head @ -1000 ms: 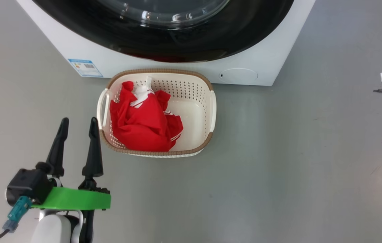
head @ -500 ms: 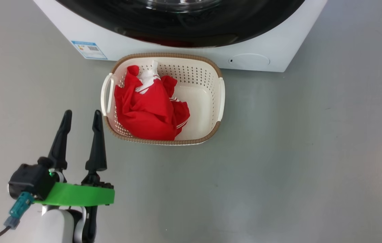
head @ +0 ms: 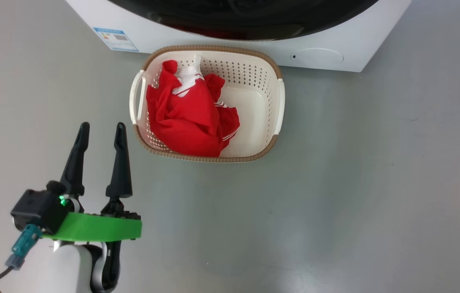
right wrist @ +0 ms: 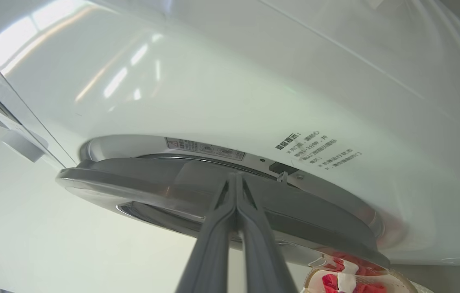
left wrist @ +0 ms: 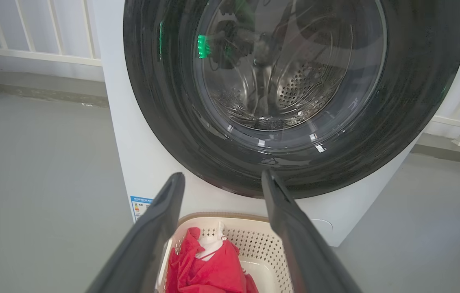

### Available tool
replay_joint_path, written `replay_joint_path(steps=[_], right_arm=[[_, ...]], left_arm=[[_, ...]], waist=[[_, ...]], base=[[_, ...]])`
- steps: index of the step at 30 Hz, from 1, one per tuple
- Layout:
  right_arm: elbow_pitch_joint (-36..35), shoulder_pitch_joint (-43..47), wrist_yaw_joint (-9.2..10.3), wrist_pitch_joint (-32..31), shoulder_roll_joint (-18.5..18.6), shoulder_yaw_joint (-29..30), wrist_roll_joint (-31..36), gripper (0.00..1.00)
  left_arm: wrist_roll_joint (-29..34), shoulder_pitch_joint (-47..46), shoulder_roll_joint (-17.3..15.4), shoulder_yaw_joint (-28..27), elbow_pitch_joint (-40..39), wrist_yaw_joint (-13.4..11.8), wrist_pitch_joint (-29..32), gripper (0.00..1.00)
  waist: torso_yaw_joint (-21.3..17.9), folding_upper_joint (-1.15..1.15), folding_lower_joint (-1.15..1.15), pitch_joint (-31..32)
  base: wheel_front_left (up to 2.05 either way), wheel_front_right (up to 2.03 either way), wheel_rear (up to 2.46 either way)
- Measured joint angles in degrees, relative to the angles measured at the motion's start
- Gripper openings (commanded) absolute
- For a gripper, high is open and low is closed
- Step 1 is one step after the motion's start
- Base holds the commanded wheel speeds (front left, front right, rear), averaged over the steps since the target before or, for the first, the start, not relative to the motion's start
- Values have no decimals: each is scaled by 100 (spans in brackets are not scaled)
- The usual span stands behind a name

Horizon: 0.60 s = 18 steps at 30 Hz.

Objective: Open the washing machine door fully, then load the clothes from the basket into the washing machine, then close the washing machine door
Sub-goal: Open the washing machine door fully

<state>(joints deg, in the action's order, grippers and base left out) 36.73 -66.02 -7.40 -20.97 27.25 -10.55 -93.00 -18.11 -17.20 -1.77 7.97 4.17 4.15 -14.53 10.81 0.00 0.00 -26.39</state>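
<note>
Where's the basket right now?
Head view, upper centre: the basket sits on the floor just in front of the washing machine, ahead and right of the left gripper; the clothes fill its left half.

Ref = basket (head: pixel 213 159). Just behind it: washing machine (head: pixel 335 40) front, door (left wrist: pixel 164 101) covering the drum mouth, so no way in there. Floor (head: pixel 356 183) to the right & in front of basket is bare, wide passage. Left of basket: left tool (head: pixel 103 126), fingers apart, well above and short of the handle; wide gap betw. them. Inside basket, clothes (head: pixel 189 122) fill the left half; right half free down to the base. Up and well to the right of basket: right tool (right wrist: pixel 236 175), fingers together, at the door's rim.
</note>
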Motion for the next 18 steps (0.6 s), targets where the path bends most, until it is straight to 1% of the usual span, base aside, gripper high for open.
replay_joint_path(steps=[5, 12, 18], right_arm=[[406, -302, 0, -182, -13, -22, -14, 0], [853, -709, 0, -460, -80, -129, -46, 0], [1180, -1048, 0, -550, -143, -178, -29, 0]], left_arm=[[-125, -1, 1, 63, -9, -49, 0, 100], [-146, -82, 2, 90, -46, -112, -1, 100], [-178, -108, 3, 122, -67, -145, 0, 100]], waist=[[96, 0, 0, -96], [193, 0, 0, -213], [232, 0, 0, -308]], base=[[0, 0, 0], [0, 0, 0], [0, 0, 0]])
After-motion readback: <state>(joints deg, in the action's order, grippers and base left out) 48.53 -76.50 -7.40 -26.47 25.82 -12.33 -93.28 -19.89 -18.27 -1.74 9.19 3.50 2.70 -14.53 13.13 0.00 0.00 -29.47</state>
